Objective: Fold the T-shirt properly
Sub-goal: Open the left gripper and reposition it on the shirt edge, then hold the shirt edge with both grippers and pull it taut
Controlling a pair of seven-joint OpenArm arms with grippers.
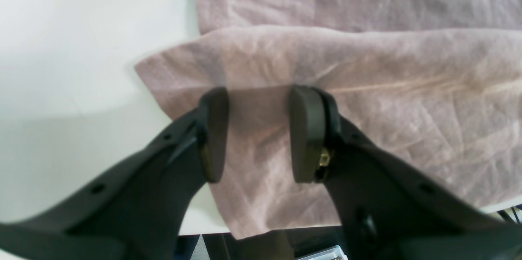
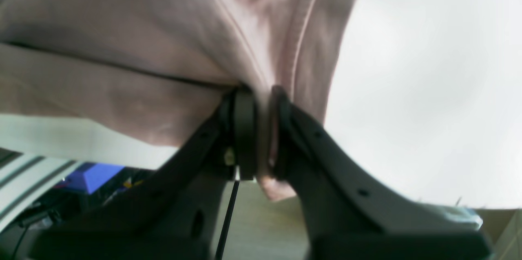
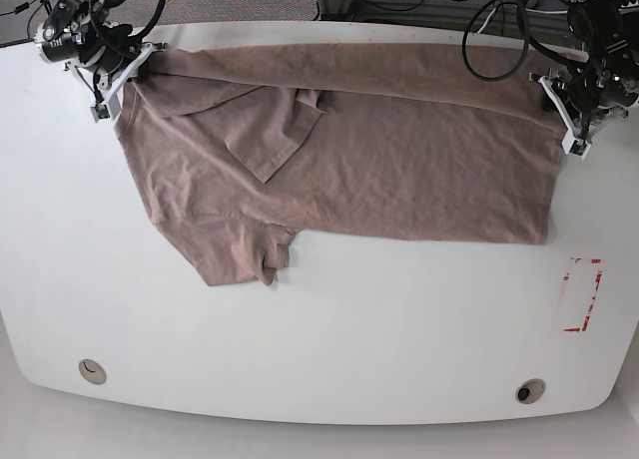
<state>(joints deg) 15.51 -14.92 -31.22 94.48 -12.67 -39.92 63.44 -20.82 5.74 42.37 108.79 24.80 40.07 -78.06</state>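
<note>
While the T-shirt (image 3: 379,150) lies spread across the far half of the white table (image 3: 300,339), its upper edge runs along the table's far rim and one sleeve is folded in over the chest, the other sleeve reaching toward the table's near side. At the shirt's corner on the base view's left, the right gripper (image 2: 263,129) has its pads pressed together on a bunched fold of cloth, a detail only its wrist view makes plain. At the opposite corner, the left gripper (image 1: 257,133) has its jaws standing apart with shirt fabric between and beneath them; whether the pads touch it I cannot tell. Near the table's edge beyond the shirt's hem sits a red-outlined rectangle (image 3: 581,295), seen in the base view alone
</note>
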